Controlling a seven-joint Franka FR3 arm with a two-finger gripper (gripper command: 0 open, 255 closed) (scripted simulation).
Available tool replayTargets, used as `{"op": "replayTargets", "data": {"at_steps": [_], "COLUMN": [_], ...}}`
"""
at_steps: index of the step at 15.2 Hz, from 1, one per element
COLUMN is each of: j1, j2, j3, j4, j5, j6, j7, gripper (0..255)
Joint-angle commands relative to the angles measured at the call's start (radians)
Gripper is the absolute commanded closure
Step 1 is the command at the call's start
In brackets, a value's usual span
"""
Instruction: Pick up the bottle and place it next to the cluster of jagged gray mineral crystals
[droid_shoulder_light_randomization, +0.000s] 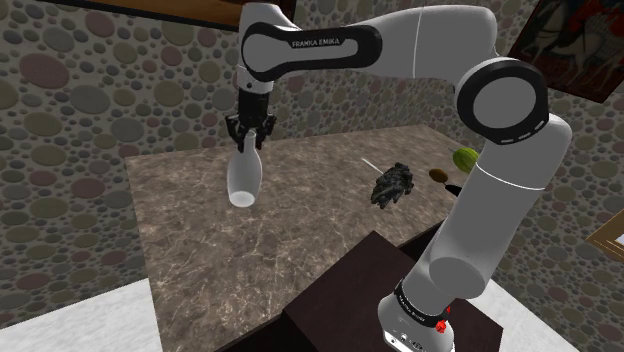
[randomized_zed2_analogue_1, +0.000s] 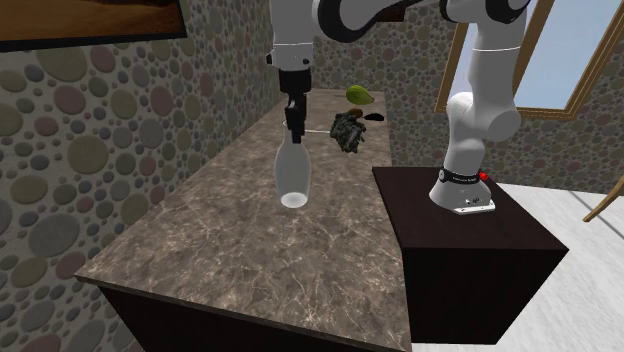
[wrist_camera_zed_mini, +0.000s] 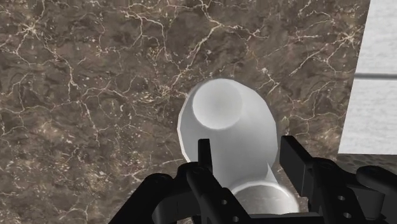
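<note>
My jaws are clamped on the slim neck of the plain white, smooth-sided bottle. It hangs from them base-down and a little tilted, apparently clear of the dark brown, marble-patterned counter. The pick-up looks done to me, and the carry is the step in hand. The bottle is well apart from the cluster of jagged dark gray mineral crystals, over bare counter on the side of the cluster away from the small green rounded thing.

What comes next, as I judge it, is to travel towards the cluster with the base above the surface and stop just beside the crystals without brushing them. Then I lower until the base sits flat, and only then let go. The tilt wants righting first, or the bottle may topple.

The bottle flares from its neck to a broad body with a shallow dished base, seen past my black fingers. It looks slick, so it could slip. The cluster is spiky and irregular, and the counter is flat and veined with pale lines
</note>
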Motion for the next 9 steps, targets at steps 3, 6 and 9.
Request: {"op": "replayTargets", "data": {"at_steps": [3, 6, 9], "j1": [0.0, 0.0, 0.0], "j2": [-0.006, -0.008, -0.007], "j3": [0.0, 0.0, 0.0], "j4": [0.048, 0.087, 0.129], "j5": [0.001, 0.001, 0.001], "j6": [-0.055, -0.095, -0.135], "j7": [0.0, 0.0, 0.001], "gripper": [255, 255, 255]}}
